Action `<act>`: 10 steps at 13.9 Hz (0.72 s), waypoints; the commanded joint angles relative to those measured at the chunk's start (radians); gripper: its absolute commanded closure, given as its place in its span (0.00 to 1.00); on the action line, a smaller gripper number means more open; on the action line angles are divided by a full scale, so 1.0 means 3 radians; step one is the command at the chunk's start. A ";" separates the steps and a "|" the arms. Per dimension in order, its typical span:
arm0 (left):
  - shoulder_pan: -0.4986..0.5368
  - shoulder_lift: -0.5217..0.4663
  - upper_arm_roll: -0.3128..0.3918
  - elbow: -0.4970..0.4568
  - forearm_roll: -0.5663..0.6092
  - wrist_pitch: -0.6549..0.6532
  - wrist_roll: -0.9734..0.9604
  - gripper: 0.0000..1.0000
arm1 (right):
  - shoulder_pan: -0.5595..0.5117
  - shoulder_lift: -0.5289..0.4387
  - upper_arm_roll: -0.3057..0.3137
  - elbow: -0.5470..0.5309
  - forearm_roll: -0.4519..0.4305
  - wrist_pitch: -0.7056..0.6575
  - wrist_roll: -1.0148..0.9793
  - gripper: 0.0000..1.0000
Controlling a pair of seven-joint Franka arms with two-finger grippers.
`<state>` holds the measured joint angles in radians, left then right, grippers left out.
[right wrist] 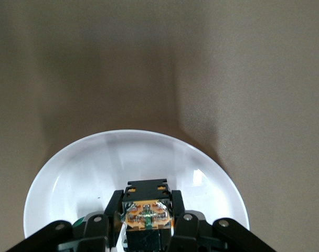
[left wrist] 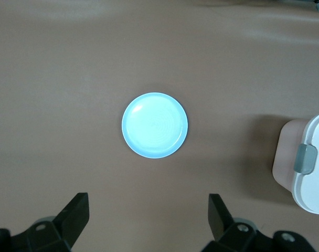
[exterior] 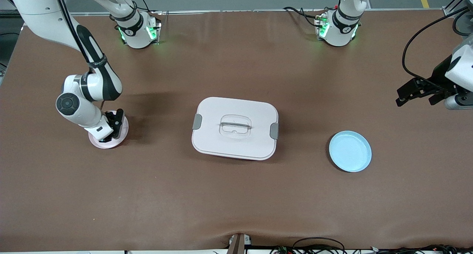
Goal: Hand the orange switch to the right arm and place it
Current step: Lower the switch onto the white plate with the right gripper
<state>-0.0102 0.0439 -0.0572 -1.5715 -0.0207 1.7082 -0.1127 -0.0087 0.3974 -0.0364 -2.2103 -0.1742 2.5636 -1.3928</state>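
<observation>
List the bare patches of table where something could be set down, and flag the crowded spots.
Bare brown table runs wide along the edge nearest the front camera. More room lies between the white lidded box and the blue plate, and between the box and the arm bases. Crowded: the pink plate, where the right gripper holds the orange switch. The left gripper waits open.

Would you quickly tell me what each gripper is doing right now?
Left gripper: open, empty, above the blue plate.
Right gripper: shut on the orange switch, over the pink plate.

Lidded container (exterior: 235,128) sat mid-table, between two plates: one plate (exterior: 350,151) toward left arm's end, other plate (exterior: 97,141) toward right arm's end.
</observation>
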 commanded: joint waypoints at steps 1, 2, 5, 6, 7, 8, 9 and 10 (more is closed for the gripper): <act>-0.0017 0.0074 0.0017 0.0099 0.0043 -0.0090 0.0023 0.00 | -0.0053 0.0035 0.0039 -0.0006 -0.0069 0.0086 -0.0026 1.00; -0.0017 0.0074 0.0017 0.0094 0.0043 -0.0090 0.0018 0.00 | -0.0053 0.0051 0.0039 -0.0006 -0.0069 0.0111 -0.0021 1.00; -0.0027 0.0094 0.0017 0.0104 0.0038 -0.0110 -0.0089 0.00 | -0.0048 0.0061 0.0039 -0.0001 -0.0064 0.0096 0.0035 0.01; -0.0027 0.0094 0.0017 0.0105 0.0038 -0.0110 -0.0100 0.00 | -0.0048 0.0061 0.0044 0.0004 -0.0064 0.0076 0.0041 0.00; -0.0022 0.0094 0.0017 0.0105 0.0033 -0.0110 -0.0100 0.00 | -0.0048 0.0061 0.0039 0.0020 -0.0064 0.0071 0.0046 0.00; -0.0022 0.0094 0.0012 0.0105 0.0038 -0.0110 -0.0100 0.00 | -0.0053 0.0056 0.0039 0.0025 -0.0064 0.0071 0.0046 0.00; -0.0012 0.0094 0.0012 0.0105 0.0038 -0.0115 -0.0095 0.00 | -0.0053 0.0056 0.0039 0.0030 -0.0064 0.0071 0.0051 0.00; -0.0012 0.0094 0.0012 0.0100 0.0038 -0.0115 -0.0095 0.00 | -0.0048 0.0046 0.0044 0.0030 -0.0064 0.0066 0.0056 0.00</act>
<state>-0.0101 0.0602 -0.0571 -1.5712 -0.0207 1.7004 -0.1324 -0.0087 0.4113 -0.0362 -2.2086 -0.1744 2.5845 -1.3903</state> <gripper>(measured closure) 0.000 0.150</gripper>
